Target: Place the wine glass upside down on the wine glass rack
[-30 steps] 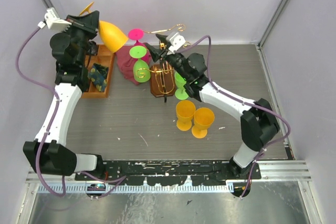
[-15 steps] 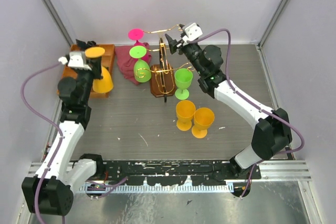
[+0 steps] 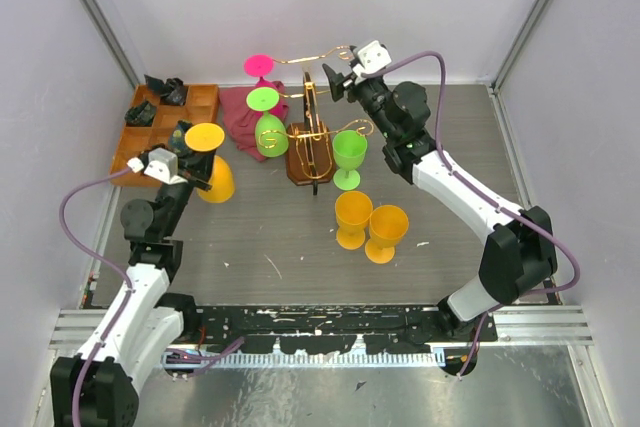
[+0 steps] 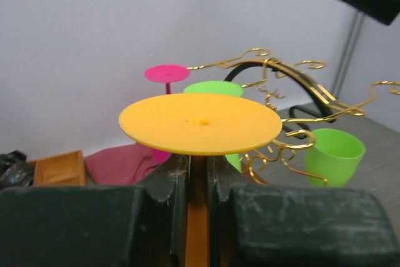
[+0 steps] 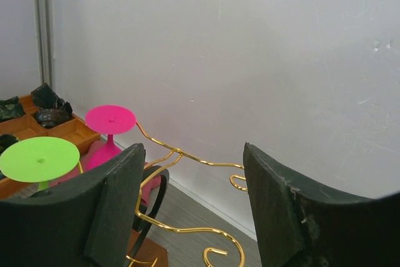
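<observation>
My left gripper [image 3: 190, 164] is shut on the stem of an orange wine glass [image 3: 208, 157], held upside down with its foot up, left of the wine glass rack [image 3: 314, 129]. In the left wrist view the orange foot disc [image 4: 200, 123] sits just above the fingers [image 4: 167, 182], and the rack's gold scrolls [image 4: 294, 89] lie beyond it. A pink glass [image 3: 260, 66] and a green glass [image 3: 266, 117] hang upside down on the rack's left arms. My right gripper [image 3: 336, 78] is open above the rack's back end, with nothing between its fingers and gold wire [image 5: 187, 156] below them.
A green glass [image 3: 349, 155] stands upright right of the rack. Two orange glasses [image 3: 352, 219] [image 3: 386, 233] stand upright nearer the front. A maroon cloth [image 3: 238, 115] lies behind the rack's left side. An orange wooden tray [image 3: 196, 105] holding dark items sits at the back left.
The left arm has swung from high at the back left down and nearer, turning the orange glass foot-up. The right gripper has moved to the right and opened wider.
</observation>
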`<state>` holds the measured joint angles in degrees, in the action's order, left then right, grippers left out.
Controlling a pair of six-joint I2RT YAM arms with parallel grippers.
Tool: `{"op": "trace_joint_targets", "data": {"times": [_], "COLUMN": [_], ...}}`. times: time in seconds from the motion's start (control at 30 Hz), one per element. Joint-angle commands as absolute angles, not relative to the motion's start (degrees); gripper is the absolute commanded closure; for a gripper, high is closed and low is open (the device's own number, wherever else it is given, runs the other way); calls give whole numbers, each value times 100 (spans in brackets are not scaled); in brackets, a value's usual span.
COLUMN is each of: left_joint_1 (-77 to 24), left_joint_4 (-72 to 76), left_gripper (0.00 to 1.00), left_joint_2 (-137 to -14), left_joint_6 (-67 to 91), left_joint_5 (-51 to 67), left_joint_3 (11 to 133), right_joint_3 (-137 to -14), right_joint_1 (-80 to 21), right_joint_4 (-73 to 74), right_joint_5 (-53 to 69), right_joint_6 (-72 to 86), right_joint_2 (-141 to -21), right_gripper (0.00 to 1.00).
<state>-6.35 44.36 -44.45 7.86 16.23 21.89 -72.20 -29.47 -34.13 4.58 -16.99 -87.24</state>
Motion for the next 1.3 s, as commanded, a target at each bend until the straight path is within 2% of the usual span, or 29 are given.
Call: {"op": "trace_joint_targets", "data": {"times": [0.0,0.17,0.4,0.93,1.27], "left_joint_1": [-804,-1420,-2116,-2454,-2635], "left_joint_4": [4913,4752,4689,7554,7911], "left_gripper": [100,100,100,100,100], "left_joint_2": [-4192,-4177,-4244,-6384,-6983], "left_joint_6": [1081,1154,756,879,727], "left_joint_5": [2225,2369,1802,1008,941], "left_joint_3": [2056,1990,1836,1739,1941], "right_joint_3": [-7260,-7213,-7081,-7053,-7003], "right_joint_1": [-2886,-2861,-2848,-2758,-2686], "right_joint_4": [-3588,-3566,-3514,-3364,-3271], "right_joint_5": [582,615,591,584,536], "right_joint_6": [-1767,-1775,-1784,-1949,-2012], "right_joint_2": [-8552,-8530,-8418,-8303,-8224], "right_gripper": [30,30,30,30,30]}}
